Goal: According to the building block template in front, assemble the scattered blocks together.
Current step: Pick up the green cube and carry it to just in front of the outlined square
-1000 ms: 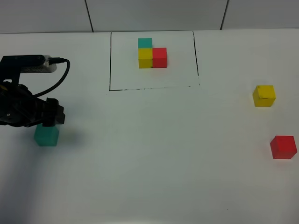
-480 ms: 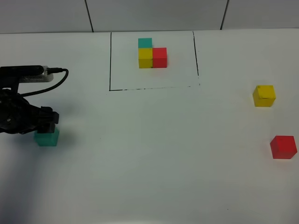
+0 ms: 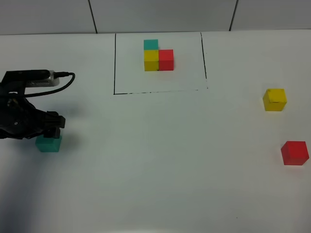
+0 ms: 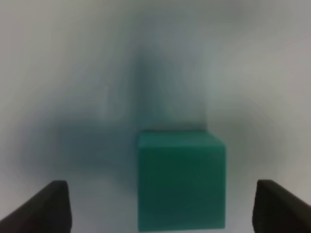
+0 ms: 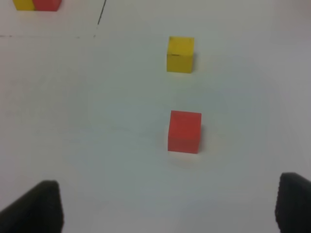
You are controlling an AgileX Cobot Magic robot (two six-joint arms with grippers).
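Exterior high view: left claw (image 3: pixel 49 130) spread, straddling teal cube (image 3: pixel 48 144), untouched, at worktop (image 3: pixel 155 165) left; right claw (image 5: pixel 167 209) spread, empty; yellow cube (image 3: pixel 274 99), red cube (image 3: pixel 294 153) right; template (image 3: pixel 158 56) rear centre

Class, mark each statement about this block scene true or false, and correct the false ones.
1. The left gripper is open over the teal cube. True.
2. The loose yellow cube touches the loose red cube. False: they lie apart.
3. In the template, yellow touches both teal and red. True.
4. The right gripper holds the red cube. False: its jaws are open and empty.
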